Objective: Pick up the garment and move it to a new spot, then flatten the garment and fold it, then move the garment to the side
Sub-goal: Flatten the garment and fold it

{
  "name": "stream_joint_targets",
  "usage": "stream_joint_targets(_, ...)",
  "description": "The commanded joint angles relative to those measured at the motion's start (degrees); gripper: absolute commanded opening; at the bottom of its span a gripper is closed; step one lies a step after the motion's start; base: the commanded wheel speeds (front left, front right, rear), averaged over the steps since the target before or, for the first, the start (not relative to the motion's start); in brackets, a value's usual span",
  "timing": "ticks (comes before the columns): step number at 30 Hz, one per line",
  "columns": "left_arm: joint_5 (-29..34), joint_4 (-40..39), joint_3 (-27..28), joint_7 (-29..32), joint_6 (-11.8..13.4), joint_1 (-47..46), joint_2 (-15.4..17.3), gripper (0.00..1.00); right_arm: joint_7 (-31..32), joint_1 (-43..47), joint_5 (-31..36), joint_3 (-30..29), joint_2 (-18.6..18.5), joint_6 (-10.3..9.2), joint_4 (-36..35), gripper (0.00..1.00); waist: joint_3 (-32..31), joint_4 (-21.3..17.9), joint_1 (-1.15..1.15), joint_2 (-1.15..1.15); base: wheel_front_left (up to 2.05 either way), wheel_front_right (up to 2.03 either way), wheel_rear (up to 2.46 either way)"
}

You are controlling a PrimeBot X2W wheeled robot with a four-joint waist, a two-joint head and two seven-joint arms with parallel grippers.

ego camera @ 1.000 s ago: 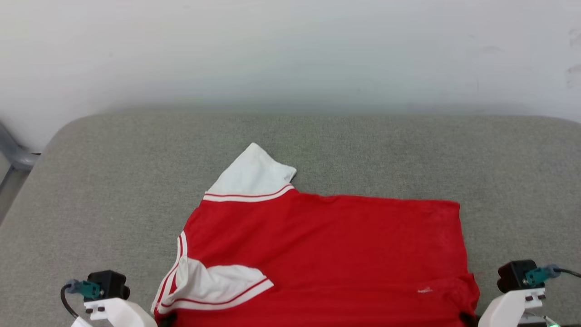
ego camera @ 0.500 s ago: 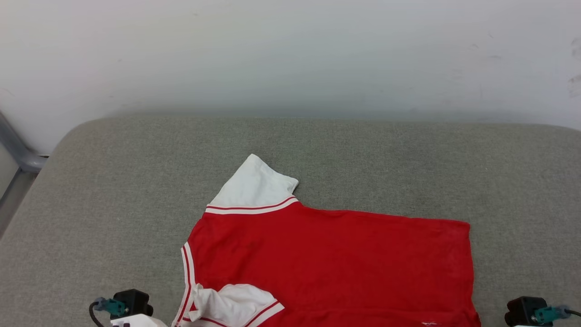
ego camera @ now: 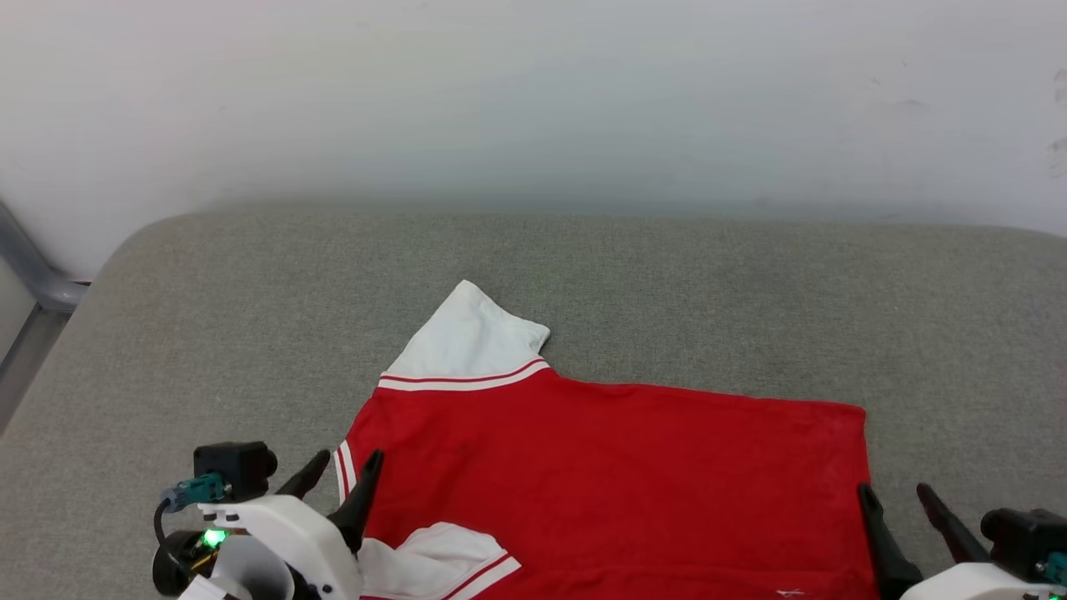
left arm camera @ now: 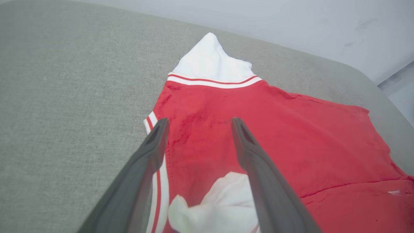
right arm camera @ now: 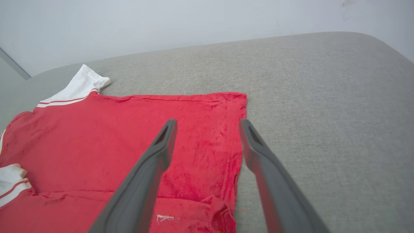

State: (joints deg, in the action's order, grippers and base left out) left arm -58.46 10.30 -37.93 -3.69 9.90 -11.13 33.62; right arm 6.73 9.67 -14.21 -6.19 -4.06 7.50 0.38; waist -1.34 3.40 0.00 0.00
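Head view: the red jersey T-shirt lies spread on the grey cushion, low toward 6 o'clock. One white sleeve pokes out at the cloth's 11 o'clock, and the other sleeve sits crumpled at its 7 o'clock corner. The left gripper and right gripper stand spread wide with nothing between their fingers, straddling the shirt's 8 and 4 o'clock edges. A fold made now would likely trap that crumpled sleeve. The thin fabric could also let a pinch catch only the top layer and drag it askew.
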Motion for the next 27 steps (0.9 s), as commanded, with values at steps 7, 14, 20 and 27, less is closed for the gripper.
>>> stream_joint_targets(7,6.0,3.2,0.5,-8.9,-2.4,-6.7,-3.8,1.00,-5.6,-4.9,3.4,-0.2,0.6,-0.02,-3.2,1.00,3.4,-1.0,0.00,0.00,0.00,0.00,0.00)
stream_joint_targets(14,9.6,7.2,3.3,-11.2,-5.3,-15.6,-6.6,1.00,-5.8,-10.2,4.8,1.0,1.0,-0.02,-8.4,1.00,10.9,-3.3,0.00,0.00,0.00,0.00,0.00)
stream_joint_targets(20,11.2,13.3,4.2,-11.3,-9.4,-25.8,-8.6,1.00,-5.3,-14.3,5.3,1.5,1.2,-0.02,-11.0,1.00,17.4,-5.4,0.00,0.00,0.00,0.00,0.00)
stream_joint_targets(27,8.4,22.7,4.3,-5.1,-14.8,-37.0,-8.5,1.00,-5.7,-16.5,4.1,2.2,1.2,-0.02,-11.2,1.00,22.0,-8.0,0.00,0.00,0.00,0.00,0.00)
